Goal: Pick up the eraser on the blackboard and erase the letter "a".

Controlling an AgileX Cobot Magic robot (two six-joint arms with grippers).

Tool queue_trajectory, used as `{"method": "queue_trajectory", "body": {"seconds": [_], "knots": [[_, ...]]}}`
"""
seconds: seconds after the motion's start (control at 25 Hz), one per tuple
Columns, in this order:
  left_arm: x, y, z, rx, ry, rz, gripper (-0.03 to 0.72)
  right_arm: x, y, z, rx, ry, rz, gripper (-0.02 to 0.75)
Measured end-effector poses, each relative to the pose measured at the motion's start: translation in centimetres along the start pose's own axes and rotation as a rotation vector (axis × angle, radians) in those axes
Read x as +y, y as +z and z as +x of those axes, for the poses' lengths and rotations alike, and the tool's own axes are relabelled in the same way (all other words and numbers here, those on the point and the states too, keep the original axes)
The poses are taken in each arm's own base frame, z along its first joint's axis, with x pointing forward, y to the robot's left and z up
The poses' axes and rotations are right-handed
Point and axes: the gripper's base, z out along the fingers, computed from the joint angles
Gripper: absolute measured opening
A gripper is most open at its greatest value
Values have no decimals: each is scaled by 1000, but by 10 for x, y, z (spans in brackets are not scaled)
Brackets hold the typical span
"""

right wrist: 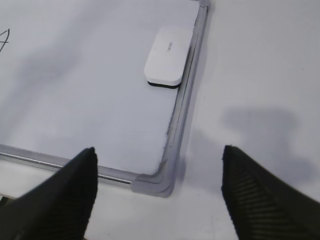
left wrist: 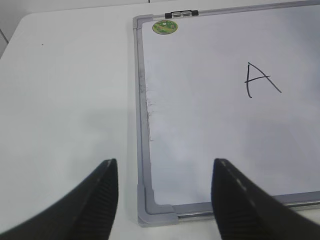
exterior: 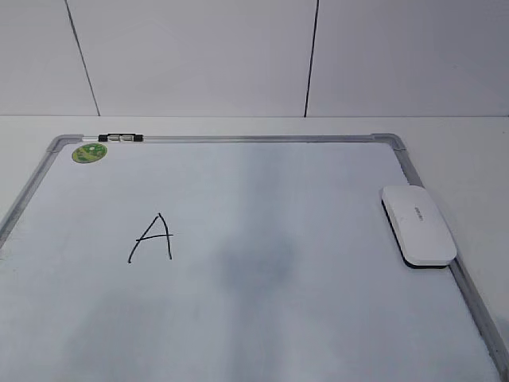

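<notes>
Both hands hang with fingers spread wide, holding nothing — the right hand [right wrist: 157, 192] hovers over the blackboard's [exterior: 398, 151] near corner, lined up toward the eraser [right wrist: 168, 56] parked against the right frame. The only letter showing is an angular "A" [exterior: 153, 238] — untouched.

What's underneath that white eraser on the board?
The eraser rests on the blackboard, overlapping its right frame edge. A dark underside layer shows beneath its white top. Whatever board surface it covers is hidden.

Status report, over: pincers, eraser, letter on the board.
Both pincers open, empty, left, right. Eraser lying by whiteboard right frame, untouched. Only a capital A visible, unerased. Nothing in the way.
</notes>
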Motion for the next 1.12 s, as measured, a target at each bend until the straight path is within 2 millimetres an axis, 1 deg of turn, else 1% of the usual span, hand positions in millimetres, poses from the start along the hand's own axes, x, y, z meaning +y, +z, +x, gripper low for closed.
{"method": "queue_trajectory", "body": {"seconds": [0.44,0.92,1.12], "knots": [[0,0,0,0,0,0,370,0,0,0,0,2,0,592],[0,0,0,0,1,2,325,0,0,0,0,2,0,592],[0,-1,0,-1,26,61,322,0,0,0,0,2,0,592]]}}
